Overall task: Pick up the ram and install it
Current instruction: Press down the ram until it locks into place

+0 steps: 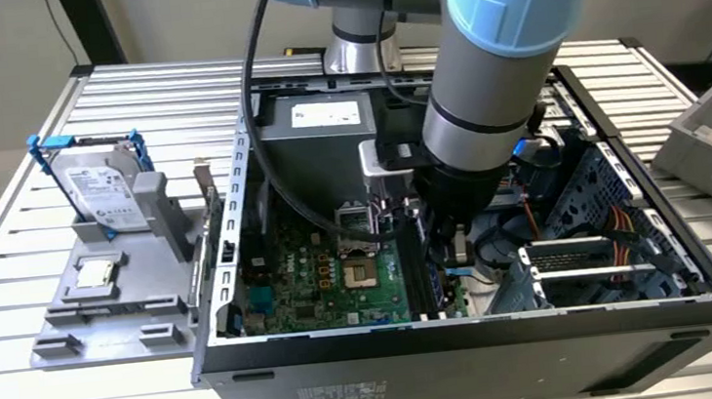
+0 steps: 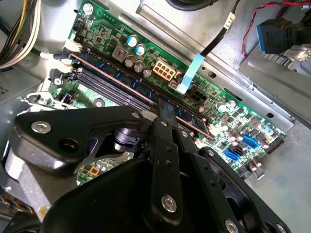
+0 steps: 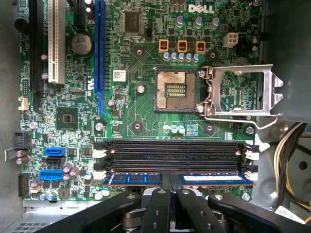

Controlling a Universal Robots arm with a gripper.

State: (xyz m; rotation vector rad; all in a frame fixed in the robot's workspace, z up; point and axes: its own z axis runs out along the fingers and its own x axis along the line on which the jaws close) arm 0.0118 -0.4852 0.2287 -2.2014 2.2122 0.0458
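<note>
While the gripper (image 3: 170,187) pinches the ram (image 3: 132,178) at mid-length, fingers closed on its edge, the stick sits in the outermost of the black slots (image 3: 172,155).
Its long axis runs parallel to those slots, edge-down; uneven pressing could leave one end unlatched or tilt it.

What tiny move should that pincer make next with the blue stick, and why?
Probably press straight down. In the first wrist view the pincer grips the ram mid-length, lined up along the outermost black slot beside the empty slots. Whether it is fully seated cannot be told.
</note>
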